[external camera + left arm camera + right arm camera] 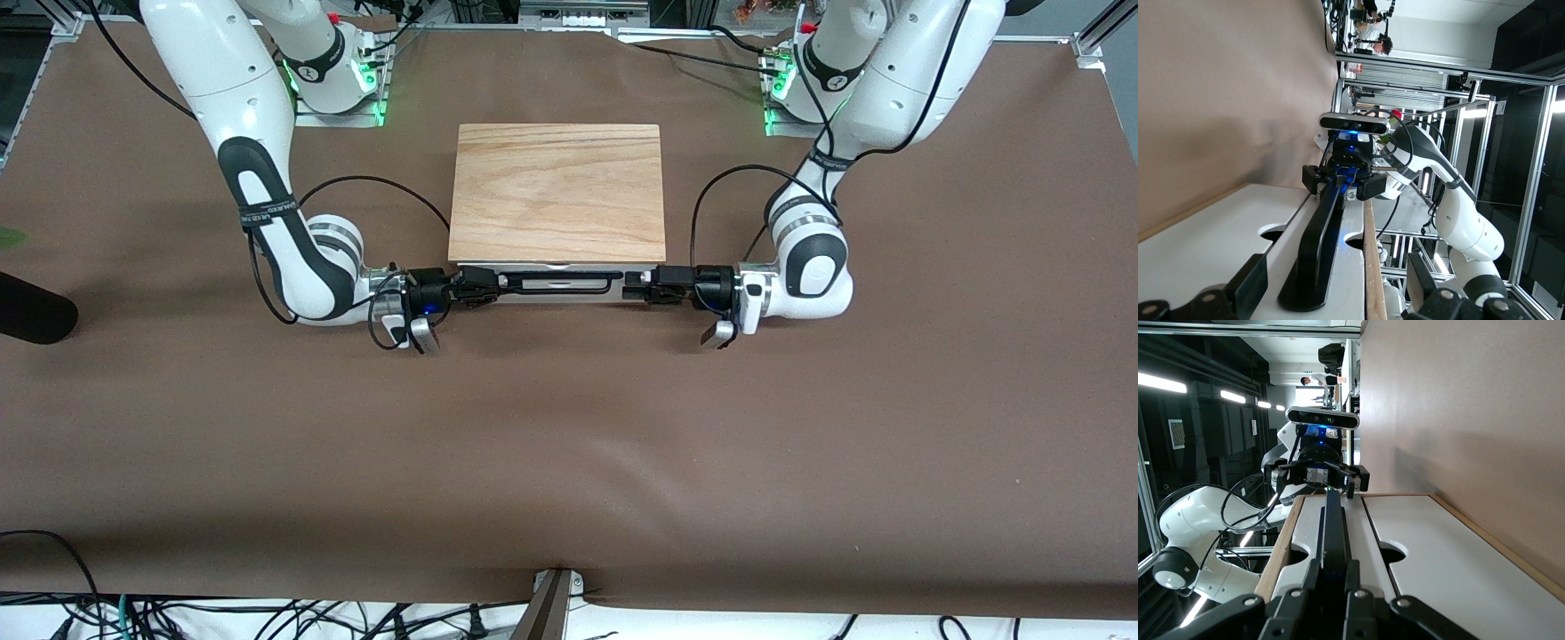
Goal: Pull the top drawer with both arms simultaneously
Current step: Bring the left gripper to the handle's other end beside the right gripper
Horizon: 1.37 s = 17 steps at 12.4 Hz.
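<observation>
The top drawer's white front [533,298] sits under the light-wood top [558,191] of the box and looks pushed in. Its long black bar handle [556,283] runs along the front. My right gripper [484,286] lies level with the handle at the right arm's end of it. In the right wrist view this gripper [1333,583] is shut on the handle [1333,527]. My left gripper [633,286] is at the handle's other end. In the left wrist view this gripper [1335,287] is open, with one finger on each side of the handle [1318,253].
The box stands in the middle of the brown table cover [569,444]. A lower white drawer front [1438,553] with a finger notch lies under the top one. A dark object [31,307] lies at the table edge at the right arm's end.
</observation>
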Motion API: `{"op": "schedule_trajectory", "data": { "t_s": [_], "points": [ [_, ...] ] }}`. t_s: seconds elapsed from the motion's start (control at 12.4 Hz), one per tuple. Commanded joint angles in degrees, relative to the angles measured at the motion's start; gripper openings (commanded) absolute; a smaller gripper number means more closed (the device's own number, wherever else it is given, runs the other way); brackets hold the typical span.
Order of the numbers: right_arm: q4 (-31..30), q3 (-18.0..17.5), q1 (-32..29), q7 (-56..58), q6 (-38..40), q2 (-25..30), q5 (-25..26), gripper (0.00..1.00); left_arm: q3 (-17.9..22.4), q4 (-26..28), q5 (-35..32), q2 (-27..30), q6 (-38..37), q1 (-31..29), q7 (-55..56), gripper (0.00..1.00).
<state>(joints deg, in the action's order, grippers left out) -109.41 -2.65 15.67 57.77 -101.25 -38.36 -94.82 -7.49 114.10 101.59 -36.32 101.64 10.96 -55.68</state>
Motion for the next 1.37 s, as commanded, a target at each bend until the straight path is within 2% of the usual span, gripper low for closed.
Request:
{"op": "schedule_trajectory", "data": {
  "t_s": [0.0,0.24,0.48,0.64,0.72,0.8,0.88,1.29],
  "points": [
    [0.4,0.1,0.1,-2.1,0.8,0.4,-1.2,0.04,-0.1,0.4,2.7,-0.5,0.4,0.9,-2.1,0.83],
    [0.3,0.1,-0.1,-2.1,0.9,0.5,-1.2,0.04,-1.4,0.1,6.3,-1.6,3.5,1.9,-4.7,0.83],
    [0.3,0.1,0.0,-2.1,0.8,0.4,-1.2,0.04,-1.9,0.1,6.5,-1.6,3.7,2.2,-4.8,0.82],
    [0.4,0.1,0.0,-2.1,0.8,0.5,-1.2,0.04,-2.3,0.2,6.6,-1.6,3.7,2.1,-4.8,0.71],
    [0.4,0.1,0.0,-2.1,0.5,0.5,-1.2,0.04,-2.3,0.2,6.6,-1.5,3.7,2.1,-5.1,0.54],
    [0.6,0.1,0.0,-2.2,0.5,0.5,-1.2,0.04,-2.4,0.3,6.6,-1.5,3.7,2.1,-6.4,0.5],
    [0.6,0.1,0.0,-2.2,0.5,0.5,-1.2,0.04,-2.5,0.4,6.6,-1.5,3.7,2.1,-8.1,0.37],
    [1.4,0.1,-0.2,-2.3,0.5,0.4,-1.2,0.02,-2.5,0.8,7.0,-1.7,3.7,2.3,-10.1,0.33]
  ]
}}
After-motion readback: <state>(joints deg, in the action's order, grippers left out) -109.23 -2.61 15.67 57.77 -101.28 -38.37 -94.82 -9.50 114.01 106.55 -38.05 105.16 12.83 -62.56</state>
